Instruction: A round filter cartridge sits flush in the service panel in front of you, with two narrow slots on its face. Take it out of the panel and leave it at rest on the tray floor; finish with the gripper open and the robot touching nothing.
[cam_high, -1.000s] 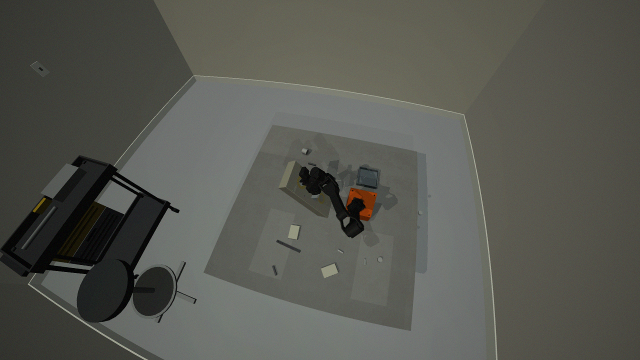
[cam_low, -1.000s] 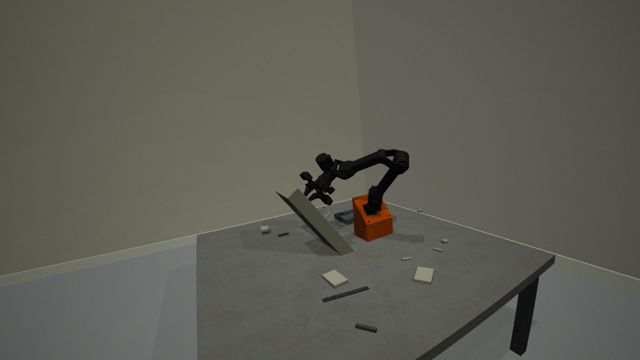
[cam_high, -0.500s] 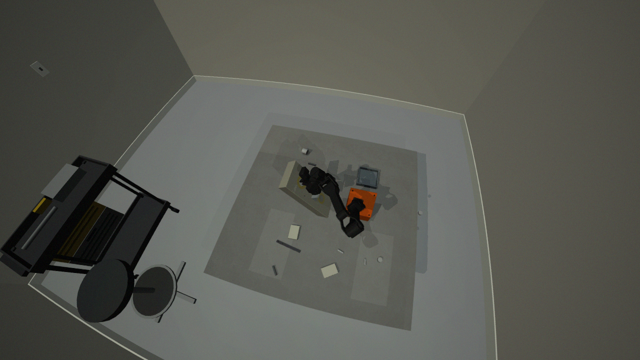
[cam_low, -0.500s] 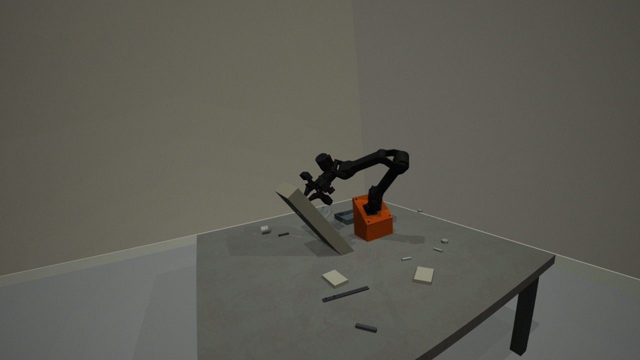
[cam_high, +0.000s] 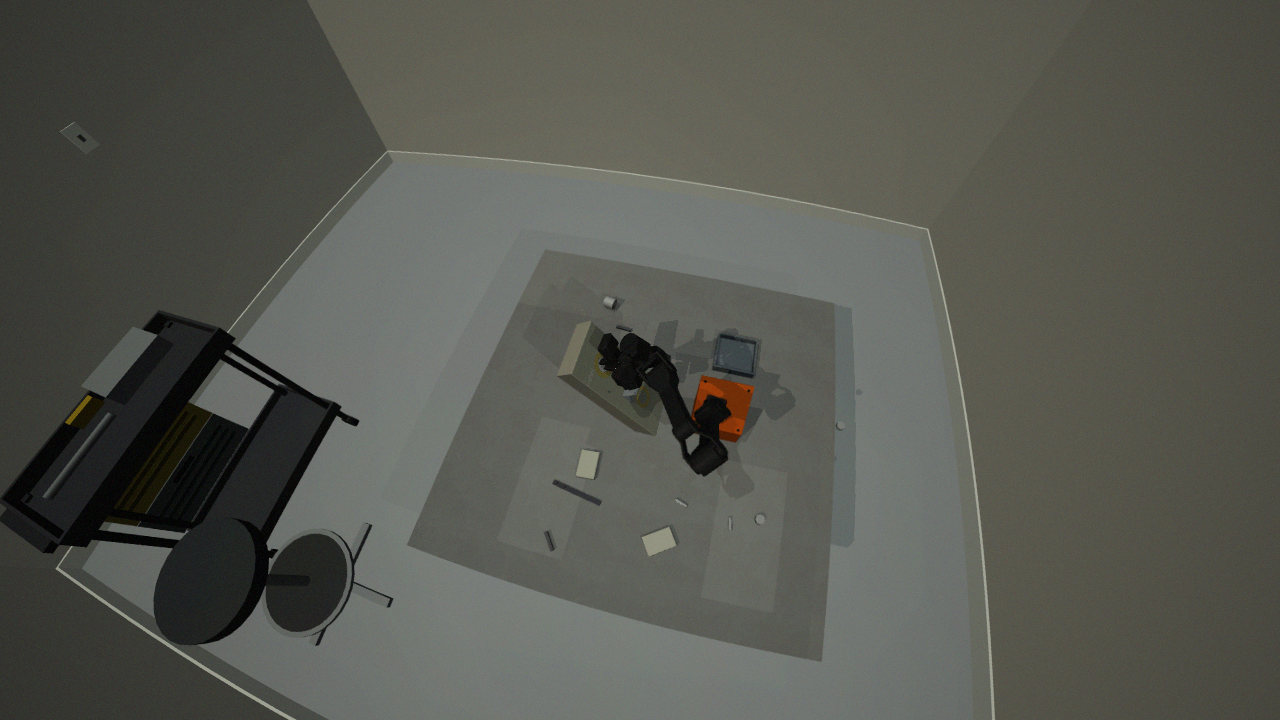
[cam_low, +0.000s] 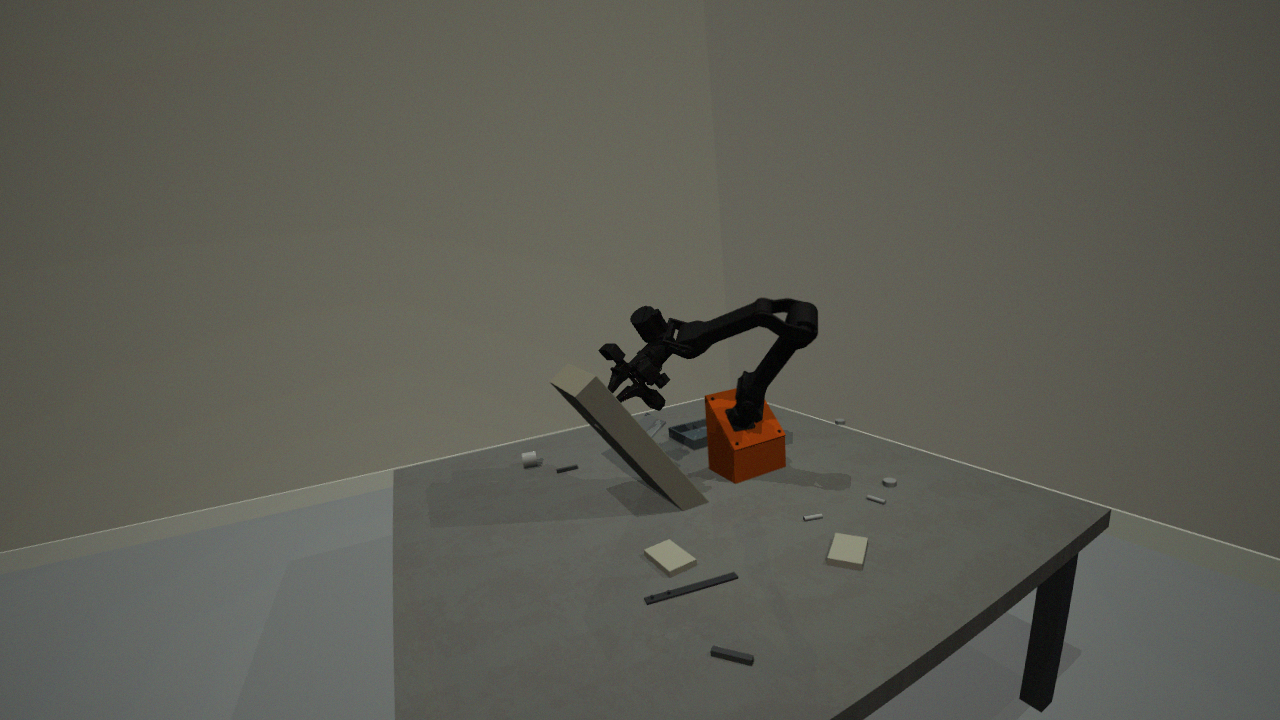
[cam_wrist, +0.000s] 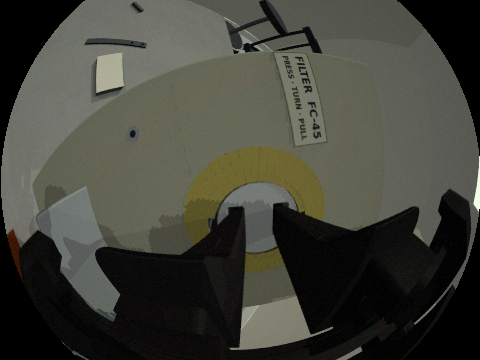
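The round grey face of the filter cartridge (cam_wrist: 260, 220) shows in the wrist view inside a yellow ring (cam_wrist: 255, 162) on the beige service panel (cam_high: 583, 353) (cam_low: 626, 438) (cam_wrist: 225, 110), which leans on the table. My gripper (cam_wrist: 256, 212) (cam_low: 614, 394) is at the face, with its two fingertips in the two slots, shut on the cartridge's middle bar. The cartridge sits in the panel; how deep it sits is hard to tell. The fingers hide the slots. The blue-grey tray (cam_high: 755, 351) (cam_low: 677, 437) stands beside the orange robot base and holds no cartridge that I can see.
The orange base (cam_high: 738, 420) (cam_low: 747, 461) stands right of the panel. A pale angled piece (cam_wrist: 75, 220) sticks out at the panel's lower left in the wrist view. Cream blocks (cam_low: 669, 557) (cam_low: 847, 550), a dark bar (cam_low: 691, 588) and a white cylinder (cam_low: 529, 459) lie on the table.
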